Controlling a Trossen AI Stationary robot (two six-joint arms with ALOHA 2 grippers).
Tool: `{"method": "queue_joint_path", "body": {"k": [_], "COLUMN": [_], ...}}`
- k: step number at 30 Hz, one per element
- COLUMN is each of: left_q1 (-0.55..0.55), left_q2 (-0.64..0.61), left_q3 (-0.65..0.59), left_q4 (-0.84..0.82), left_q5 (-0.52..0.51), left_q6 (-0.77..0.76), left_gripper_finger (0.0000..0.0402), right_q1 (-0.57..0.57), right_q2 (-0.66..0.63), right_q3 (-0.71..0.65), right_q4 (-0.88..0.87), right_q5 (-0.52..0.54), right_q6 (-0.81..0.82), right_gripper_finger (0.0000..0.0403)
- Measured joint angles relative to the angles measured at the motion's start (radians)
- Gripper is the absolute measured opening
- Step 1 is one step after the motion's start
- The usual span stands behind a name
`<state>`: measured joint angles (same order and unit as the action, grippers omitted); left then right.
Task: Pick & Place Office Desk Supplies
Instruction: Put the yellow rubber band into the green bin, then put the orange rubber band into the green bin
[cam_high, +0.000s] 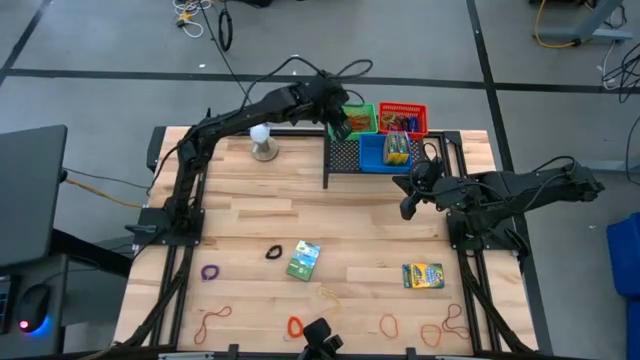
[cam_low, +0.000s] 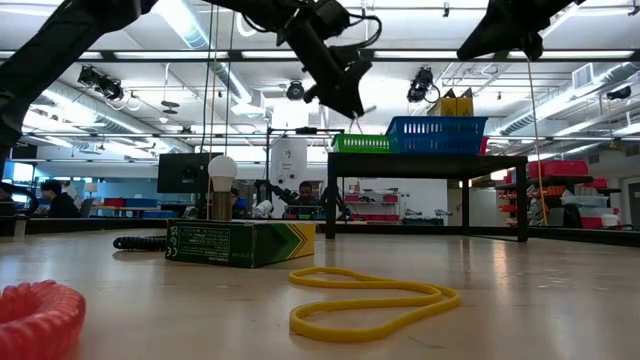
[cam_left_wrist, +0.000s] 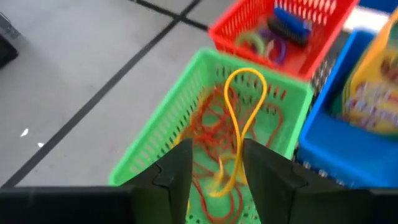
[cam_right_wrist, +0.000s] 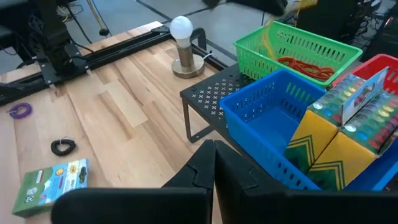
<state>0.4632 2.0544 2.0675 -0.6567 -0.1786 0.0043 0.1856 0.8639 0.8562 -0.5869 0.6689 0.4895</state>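
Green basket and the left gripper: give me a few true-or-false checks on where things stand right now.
1. The left gripper is over the green basket with a yellow rubber band hanging from it. True.
2. The green basket holds crayon boxes. False: it holds reddish rubber bands; crayon boxes stand in the blue basket.
3. A green crayon box lies on the table. True.
4. The right gripper carries a purple loop. False: it holds nothing visible; a purple loop lies on the table.
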Motion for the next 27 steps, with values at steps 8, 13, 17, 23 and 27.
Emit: {"method": "queue_joint_path", "body": {"k": [8,13,17,23,27], "left_q1": [0.032,0.043,0.044,-0.040,-0.123], "left_q2": [-0.002,-0.001,-0.011,-0.062,-0.064], "left_q3": [0.026,0.026,0.026,0.027,0.027], "left_q4": [-0.043,-0.058,-0.081,-0.148,-0.101], "left_q5": [0.071,0.093,0.205,0.146,0.082], "left_q6": [-0.162,-0.222,-0.225,-0.211,-0.151], "left_gripper_finger": [0.0158,0.0159,0.0147,0.0040,0.0008], "right_q1": [0.000,0.000,0.000,0.000,0.000], "right_q2": [0.000,0.000,0.000,0.000,0.000], "right_q3": [0.000,0.000,0.000,0.000,0.000], "right_q4": [0.000,0.000,0.000,0.000,0.000], "right_q5": [0.000,0.000,0.000,-0.002,-0.005], "right_q6": [-0.015,-0.013,-0.015,-0.015,-0.035], "right_gripper_finger": [0.0009,0.0009,0.0009,0.0009,0.0009]}}
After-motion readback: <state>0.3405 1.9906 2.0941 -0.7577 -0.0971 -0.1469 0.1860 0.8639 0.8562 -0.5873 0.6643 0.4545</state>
